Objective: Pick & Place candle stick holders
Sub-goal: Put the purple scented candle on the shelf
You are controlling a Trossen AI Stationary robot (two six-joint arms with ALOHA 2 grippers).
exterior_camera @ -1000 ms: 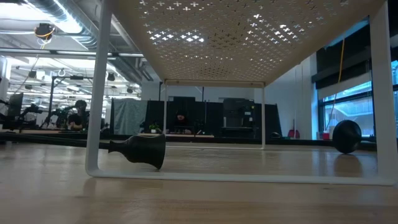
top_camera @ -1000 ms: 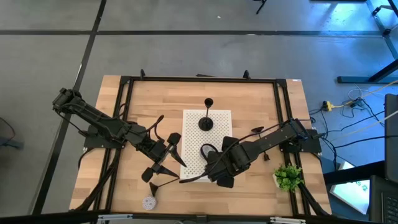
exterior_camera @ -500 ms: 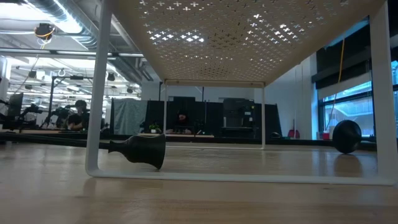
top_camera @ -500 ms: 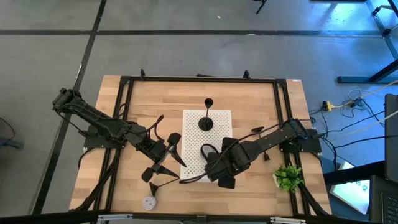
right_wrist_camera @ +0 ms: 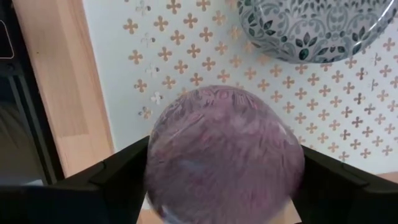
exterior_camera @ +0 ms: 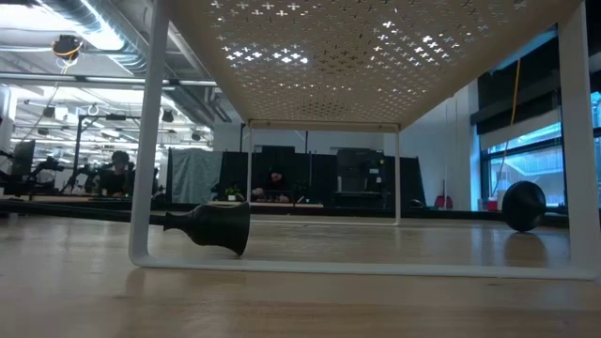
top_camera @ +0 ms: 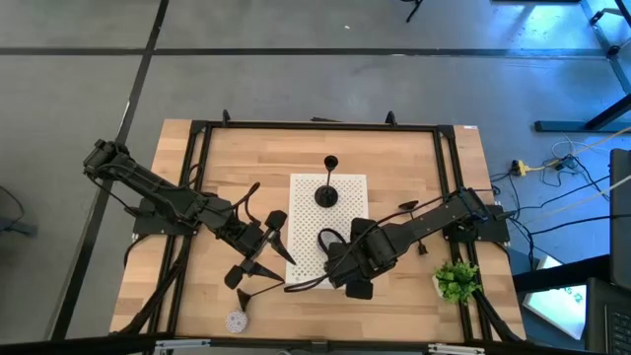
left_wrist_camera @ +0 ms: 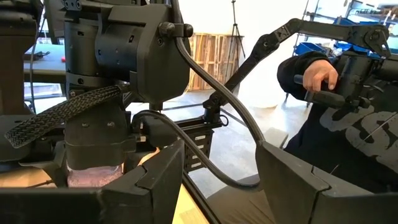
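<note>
Right tool (right_wrist_camera: 225, 183) clamps purple glass globe (right_wrist_camera: 224, 140) over white perforated rack (right_wrist_camera: 112, 62), beside patterned bowl (right_wrist_camera: 305, 28). Left tool (left_wrist_camera: 221, 180) spread, empty, by rack's left edge. 1 candle stick holder (top_camera: 326, 194) on rack; another (exterior_camera: 211, 226) lies on table (exterior_camera: 282, 305).

We see a table (top_camera: 414, 168) of pale, smooth, jointed wood planks, carrying a white matt metal stand (top_camera: 345, 192) punched with small cross-shaped holes. A matt black candle stick holder (exterior_camera: 211, 227) lies beneath it. A glossy, mottled purple ball (right_wrist_camera: 224, 155) sits between matt black plastic fingers (right_wrist_camera: 112, 180), beside a glazed patterned ceramic bowl (right_wrist_camera: 305, 28). Braided cable sleeving (left_wrist_camera: 59, 115) looks coarse.
</note>
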